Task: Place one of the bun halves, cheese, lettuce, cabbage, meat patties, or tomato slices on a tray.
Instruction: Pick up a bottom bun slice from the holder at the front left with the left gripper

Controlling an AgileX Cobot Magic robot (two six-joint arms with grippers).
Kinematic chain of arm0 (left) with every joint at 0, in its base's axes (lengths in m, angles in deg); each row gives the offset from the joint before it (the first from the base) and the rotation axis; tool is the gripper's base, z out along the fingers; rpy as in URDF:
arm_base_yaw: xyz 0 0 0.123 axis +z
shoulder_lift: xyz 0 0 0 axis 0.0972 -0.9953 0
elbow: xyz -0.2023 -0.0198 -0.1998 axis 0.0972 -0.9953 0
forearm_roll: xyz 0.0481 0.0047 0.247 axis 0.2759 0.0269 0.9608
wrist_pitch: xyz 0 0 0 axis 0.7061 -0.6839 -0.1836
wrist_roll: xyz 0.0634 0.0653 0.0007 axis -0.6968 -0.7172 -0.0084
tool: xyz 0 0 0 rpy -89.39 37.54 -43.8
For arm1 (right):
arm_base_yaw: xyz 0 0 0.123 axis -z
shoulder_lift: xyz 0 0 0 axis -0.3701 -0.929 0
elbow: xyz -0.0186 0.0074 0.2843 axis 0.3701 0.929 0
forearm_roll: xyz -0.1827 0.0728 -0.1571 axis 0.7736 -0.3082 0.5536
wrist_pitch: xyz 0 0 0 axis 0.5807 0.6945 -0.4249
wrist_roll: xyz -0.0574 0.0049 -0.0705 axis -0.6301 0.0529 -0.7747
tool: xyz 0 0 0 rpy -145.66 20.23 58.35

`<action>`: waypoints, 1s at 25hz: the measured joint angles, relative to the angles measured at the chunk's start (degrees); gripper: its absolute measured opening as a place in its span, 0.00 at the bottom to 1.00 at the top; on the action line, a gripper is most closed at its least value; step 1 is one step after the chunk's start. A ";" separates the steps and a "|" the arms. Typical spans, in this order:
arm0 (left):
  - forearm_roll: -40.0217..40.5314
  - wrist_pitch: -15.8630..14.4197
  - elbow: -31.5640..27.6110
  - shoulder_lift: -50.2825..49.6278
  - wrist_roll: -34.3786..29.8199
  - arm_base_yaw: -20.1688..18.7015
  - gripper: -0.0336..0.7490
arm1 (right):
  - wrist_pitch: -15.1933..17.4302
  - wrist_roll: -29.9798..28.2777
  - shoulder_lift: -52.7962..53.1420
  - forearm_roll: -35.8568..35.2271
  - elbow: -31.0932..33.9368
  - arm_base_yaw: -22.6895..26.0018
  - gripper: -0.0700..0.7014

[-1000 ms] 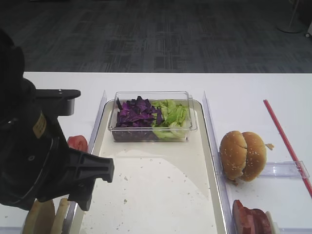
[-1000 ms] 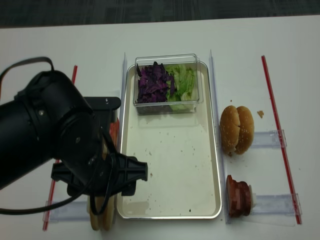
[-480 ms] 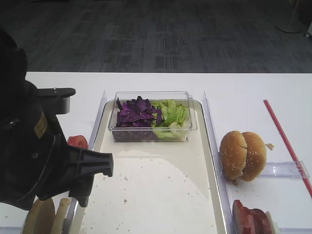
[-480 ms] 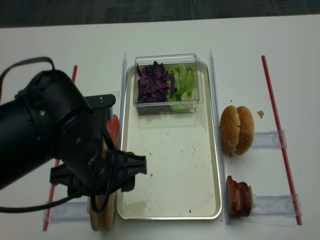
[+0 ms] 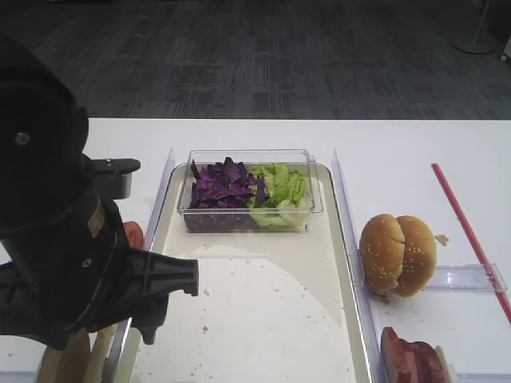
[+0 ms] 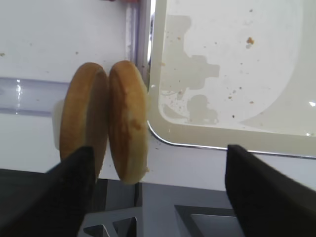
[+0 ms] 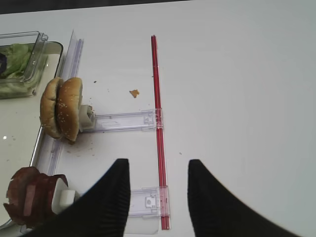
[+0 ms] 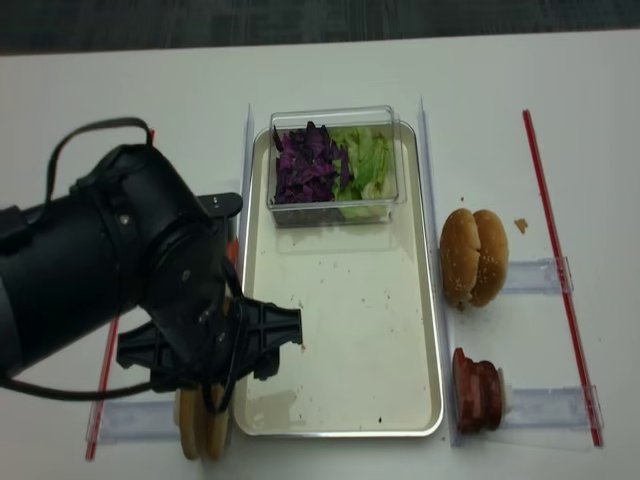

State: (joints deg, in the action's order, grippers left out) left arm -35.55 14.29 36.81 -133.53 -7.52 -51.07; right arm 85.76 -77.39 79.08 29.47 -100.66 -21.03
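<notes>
At the bottom left of the overhead view, two flat bun halves (image 8: 203, 432) stand on edge, side by side, just off the tray's lower left corner. In the left wrist view they fill the left of the frame, with the left end effector (image 6: 158, 182) hovering over them, its two dark fingers spread wide, one over the outer bun half and the other over the tray's corner; nothing is gripped. The bulky black left arm (image 8: 120, 280) covers the left middle of the overhead view.

The long cream tray (image 8: 340, 340) with its shiny rim runs up the centre, its bare floor speckled with crumbs. At the lower right, reddish-brown meat patties (image 8: 478, 392) stand on the white counter (image 8: 500, 110). The right end effector (image 7: 155, 197) hangs over the counter beside them, fingers apart and empty.

Higher on the right sit two seeded bun halves (image 8: 475, 258). A tomato slice (image 5: 134, 233) peeks out beside the left arm.

At the tray's upper end, a clear box (image 8: 335, 165) holds purple cabbage (image 8: 305, 165) on the left and green lettuce (image 8: 368, 160) on the right.
</notes>
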 joint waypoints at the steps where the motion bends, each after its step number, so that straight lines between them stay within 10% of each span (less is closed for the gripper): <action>1: 0.00 -0.02 0.00 -0.47 0.00 0.00 0.69 | 0.00 0.00 0.00 0.00 0.00 0.00 0.50; 25: -2.18 12.35 -8.19 -4.91 0.11 0.00 0.63 | 0.00 0.00 0.00 0.00 0.00 0.00 0.50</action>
State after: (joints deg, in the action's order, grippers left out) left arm -37.74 26.64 28.63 -138.44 -7.41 -51.07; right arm 85.76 -77.39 79.08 29.47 -100.66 -21.03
